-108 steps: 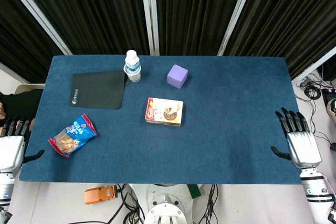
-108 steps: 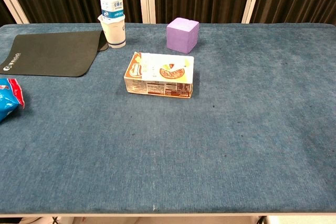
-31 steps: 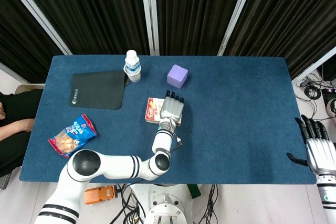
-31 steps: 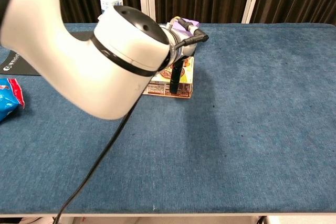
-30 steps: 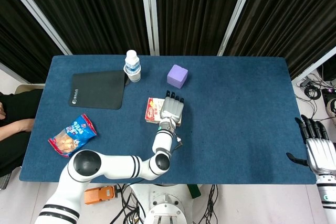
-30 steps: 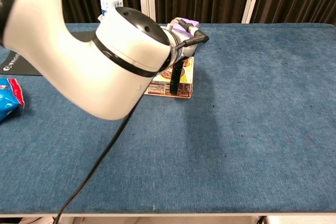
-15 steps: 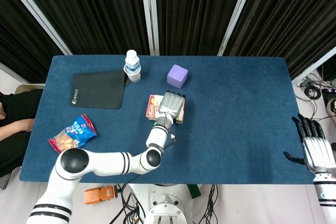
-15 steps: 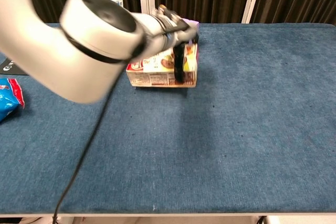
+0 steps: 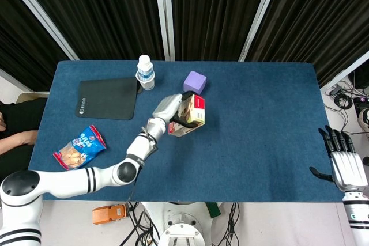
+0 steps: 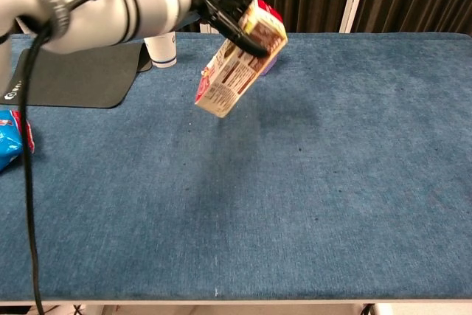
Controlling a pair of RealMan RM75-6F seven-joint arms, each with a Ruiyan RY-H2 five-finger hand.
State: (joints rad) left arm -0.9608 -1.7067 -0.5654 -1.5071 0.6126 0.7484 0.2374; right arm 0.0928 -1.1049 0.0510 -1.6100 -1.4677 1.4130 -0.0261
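My left hand [image 9: 173, 109] [image 10: 221, 1] grips a flat printed cardboard box [image 9: 189, 116] [image 10: 240, 60] and holds it tilted in the air above the middle of the blue table [image 9: 259, 119]. The box hangs with one end down, clear of the cloth. A purple cube [image 9: 195, 82] sits just behind the box; in the chest view the box hides almost all of it. My right hand [image 9: 343, 162] hovers off the table's right front corner with its fingers spread and nothing in it; the chest view does not show it.
A water bottle [image 9: 145, 72] [image 10: 159, 48] stands at the back beside a black mat [image 9: 108, 98] [image 10: 74, 71]. A blue snack bag [image 9: 79, 148] [image 10: 12, 138] lies near the left front edge. Dark curtains hang behind the table.
My left hand came in from the left, closed on the box lying flat on the table, and lifted it, tipping it up on end. The right hand barely shifted.
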